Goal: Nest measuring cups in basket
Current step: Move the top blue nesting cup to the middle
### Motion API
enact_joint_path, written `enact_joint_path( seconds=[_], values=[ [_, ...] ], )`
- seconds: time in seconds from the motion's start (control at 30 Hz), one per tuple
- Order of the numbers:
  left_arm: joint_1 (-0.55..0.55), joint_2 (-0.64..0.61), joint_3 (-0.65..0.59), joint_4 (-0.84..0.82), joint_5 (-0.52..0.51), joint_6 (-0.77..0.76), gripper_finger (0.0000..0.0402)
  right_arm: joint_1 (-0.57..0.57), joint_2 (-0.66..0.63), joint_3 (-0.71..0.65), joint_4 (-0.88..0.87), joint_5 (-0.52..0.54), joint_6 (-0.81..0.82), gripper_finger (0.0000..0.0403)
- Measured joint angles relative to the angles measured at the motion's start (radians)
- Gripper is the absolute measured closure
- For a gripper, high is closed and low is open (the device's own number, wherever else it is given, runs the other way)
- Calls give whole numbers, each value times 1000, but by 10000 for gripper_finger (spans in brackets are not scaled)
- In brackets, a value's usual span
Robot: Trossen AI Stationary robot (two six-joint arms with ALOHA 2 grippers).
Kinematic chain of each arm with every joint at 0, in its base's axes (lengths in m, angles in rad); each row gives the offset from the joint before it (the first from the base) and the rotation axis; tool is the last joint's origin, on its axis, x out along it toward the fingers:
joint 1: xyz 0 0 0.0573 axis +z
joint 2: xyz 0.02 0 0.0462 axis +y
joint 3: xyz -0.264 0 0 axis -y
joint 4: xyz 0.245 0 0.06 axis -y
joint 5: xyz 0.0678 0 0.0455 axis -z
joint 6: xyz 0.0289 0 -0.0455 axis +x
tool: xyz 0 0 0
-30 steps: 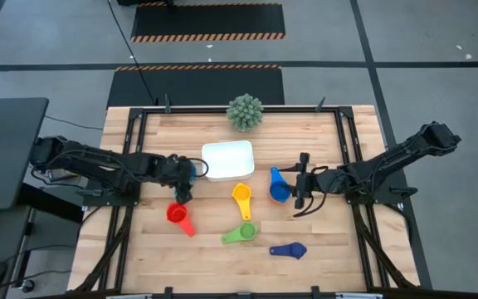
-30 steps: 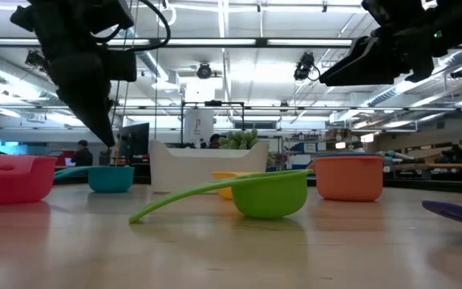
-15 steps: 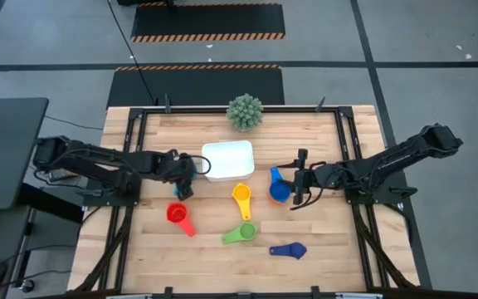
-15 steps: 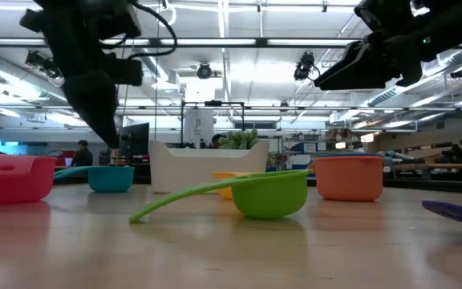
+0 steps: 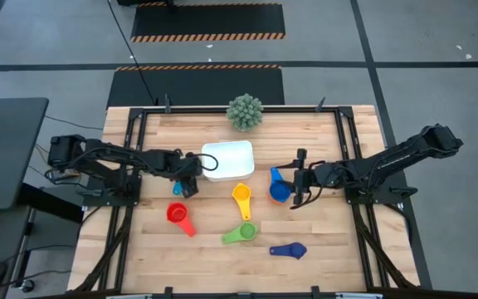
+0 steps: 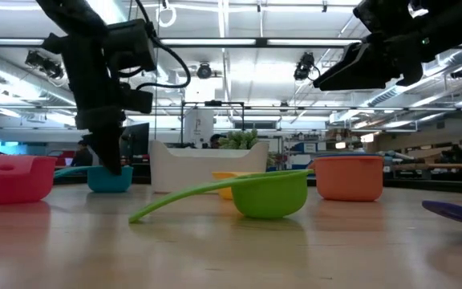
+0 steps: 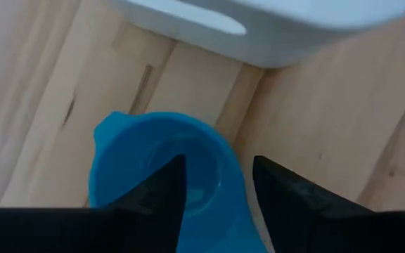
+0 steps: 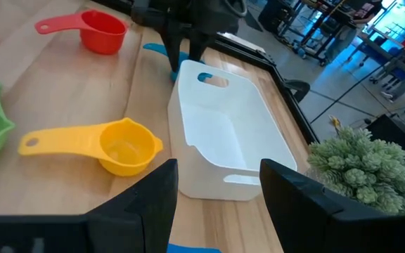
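1. Basket (image 5: 227, 159) sits near tabletop (image 5: 322, 241) centre, toward 12 o'clock.
2. Left end effector (image 5: 181, 188), fingers apart, straddles the light blue cup (image 7: 164, 165) rim at the basket's 8 o'clock.
3. Right end effector (image 5: 295, 189) hangs with fingers apart at the blue cup's (image 5: 278, 188) 3 o'clock.

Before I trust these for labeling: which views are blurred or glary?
Left wrist view: the light blue cup and basket are soft, out of focus. Low view: bright ceiling lights leave the arms dark silhouettes. High view: evenly lit, no glare.
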Motion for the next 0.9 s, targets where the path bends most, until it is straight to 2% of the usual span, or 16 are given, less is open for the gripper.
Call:
enact_joint_path(
  seconds=[0.13, 0.4, 0.63, 0.73, 0.9],
  values=[
    [-1, -1, 0, 2, 3, 41, 267, 0, 0, 0, 0, -7, 6, 194],
    [0, -3, 0, -5, 59, 143, 387, 0, 0, 0, -6, -7, 27, 194],
    [-8, -11, 6, -78, 79, 235, 391, 1, 0, 0, -7, -7, 30, 194],
    [-30, -37, 27, -159, 84, 309, 394, 1, 0, 0, -7, -7, 30, 194],
    [-99, -99, 71, -204, 118, 474, 396, 1, 0, 0, -8, -9, 45, 194]
  ],
)
